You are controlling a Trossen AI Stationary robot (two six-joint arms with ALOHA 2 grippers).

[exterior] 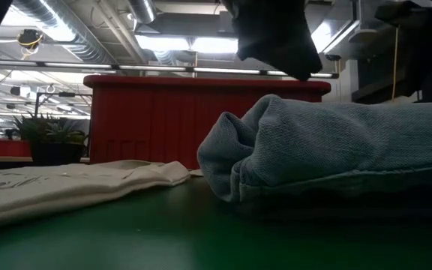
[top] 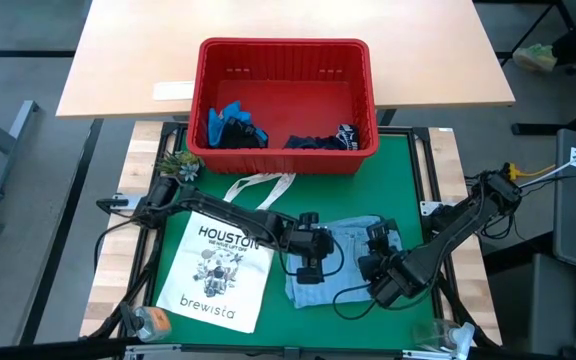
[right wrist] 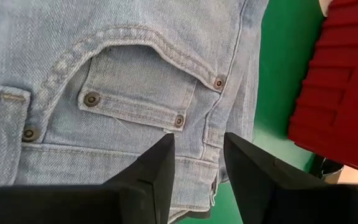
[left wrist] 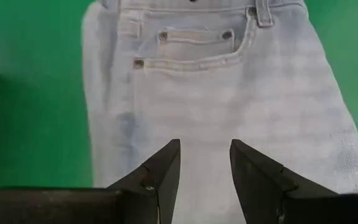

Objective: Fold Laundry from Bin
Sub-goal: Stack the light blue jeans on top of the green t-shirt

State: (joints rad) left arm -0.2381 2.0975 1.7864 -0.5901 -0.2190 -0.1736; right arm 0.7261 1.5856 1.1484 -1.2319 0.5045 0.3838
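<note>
Two dark arms reach in over the green mat (top: 408,160), both poised above a folded pair of light blue denim jeans (top: 343,262) that lies on the mat's near right part, just right of the white "HOUSTON brewista" tote bag (top: 213,275). The left gripper (top: 308,258) hangs over the jeans' left part. In its wrist view its two dark fingers (left wrist: 163,171) stand apart with bare denim showing in the gap, and nothing is pinched between them. The right gripper (top: 380,262) hovers over the jeans' right part, close to the other gripper. Its fingers (right wrist: 157,168) are likewise parted, above the riveted coin pocket and belt loop, and they hold nothing.

Seen from table height, the jeans (exterior: 328,150) form a rounded bundle with a thick folded edge toward the left, resting flat on the mat beside the tote bag's (exterior: 66,184) pale cloth.

Behind them, at the mat's far edge, stands the red bin (top: 283,100) with slotted sides. Inside it lie a bright blue garment (top: 233,118) at the left end with a darker piece against it, and a dark navy garment (top: 323,140) along the near wall toward the right. A small green plant (top: 178,163) sits just outside the bin's near left corner.
</note>
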